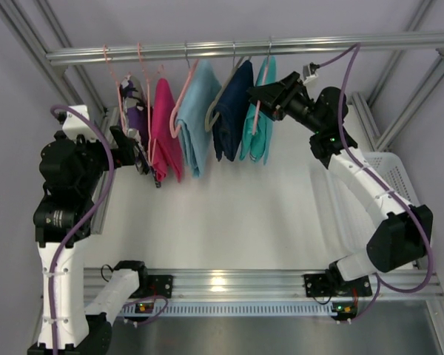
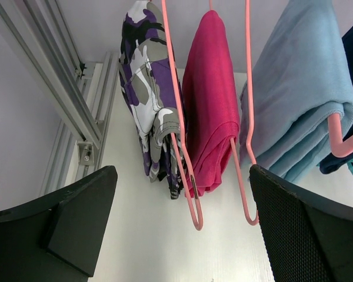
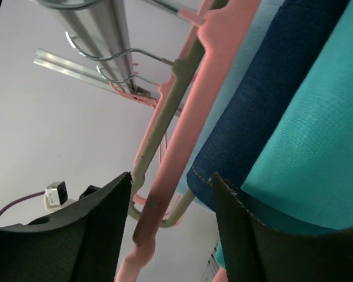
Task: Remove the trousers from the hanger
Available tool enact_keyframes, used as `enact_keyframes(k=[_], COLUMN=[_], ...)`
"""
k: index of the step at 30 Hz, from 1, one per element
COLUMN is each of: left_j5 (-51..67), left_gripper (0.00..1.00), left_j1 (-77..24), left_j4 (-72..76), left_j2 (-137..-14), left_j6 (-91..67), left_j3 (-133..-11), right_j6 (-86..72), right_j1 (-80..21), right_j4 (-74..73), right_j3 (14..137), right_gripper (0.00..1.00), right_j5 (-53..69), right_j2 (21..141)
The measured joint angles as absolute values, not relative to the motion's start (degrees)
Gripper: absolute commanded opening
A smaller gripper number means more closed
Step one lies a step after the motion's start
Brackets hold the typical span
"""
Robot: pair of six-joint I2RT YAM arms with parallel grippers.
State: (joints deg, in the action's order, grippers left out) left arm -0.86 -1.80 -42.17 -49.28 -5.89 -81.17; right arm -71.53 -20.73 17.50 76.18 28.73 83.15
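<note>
The teal trousers point(image 1: 263, 133) hang folded over the salmon-pink hanger point(image 1: 256, 117) at the right end of the row of garments, its metal hook point(image 1: 269, 50) over the bar. My right gripper point(image 1: 265, 100) is up against the hanger's upper part. In the right wrist view its jaws stand apart with the pink hanger arm point(image 3: 176, 153) between the fingers point(image 3: 88, 235), not pinched; the trousers point(image 3: 317, 135) lie at the right. My left gripper point(image 1: 138, 154) is open and empty at the left, low beside other garments; in its wrist view the gripper point(image 2: 182, 235) holds nothing.
Along the rail point(image 1: 207, 50) from the left hang a purple camouflage garment point(image 2: 147, 88), a magenta one point(image 2: 212, 100), a sky-blue one point(image 1: 197, 118) and a navy one point(image 1: 231, 111) on a grey hanger point(image 3: 159, 129). A white basket point(image 1: 394, 177) sits at the right.
</note>
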Motion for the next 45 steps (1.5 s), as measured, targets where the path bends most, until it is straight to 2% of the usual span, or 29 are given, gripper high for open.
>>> enact_keyframes(k=[9,11,13,14,17,29,45], left_j5=[-0.43,0.25,0.69,0.82,1.19,1.72,3.44], left_gripper=[0.99,0.99,0.99,0.99,0.99,0.99,0.99], left_j1=[-1.8,-1.8,-1.8,-1.8,-1.8,-1.8,-1.8], left_j4=[-41.45,-41.45,-41.43,-41.39,-41.15,-41.06,-39.62], left_j2=[-49.28,-49.28,-49.28,-49.28,-49.28,-49.28,-49.5], left_j6=[-6.11,-6.2,-6.39,-6.52,-6.98,-7.68,-8.99], left_j3=[-79.7,-79.48,-79.44,-79.44,-79.35,-78.61,-77.08], right_j6=[-74.41,-75.29,-75.85,-76.34,-77.97,-79.66,-78.35], right_j1=[-20.73,-20.73,-20.73,-20.73,-20.73,-20.73,-18.5], right_j4=[16.03,14.52,12.95,12.03,9.04,2.0,2.52], right_j3=[76.25,76.25,76.29,76.31,77.3,82.63,82.91], right_gripper=[0.3,0.21,0.18,0.12,0.0,0.0,0.0], right_j5=[28.49,28.32,28.18,28.05,27.7,29.45,33.32], right_j2=[83.55,82.72,81.67,81.14,80.62,80.9,81.17])
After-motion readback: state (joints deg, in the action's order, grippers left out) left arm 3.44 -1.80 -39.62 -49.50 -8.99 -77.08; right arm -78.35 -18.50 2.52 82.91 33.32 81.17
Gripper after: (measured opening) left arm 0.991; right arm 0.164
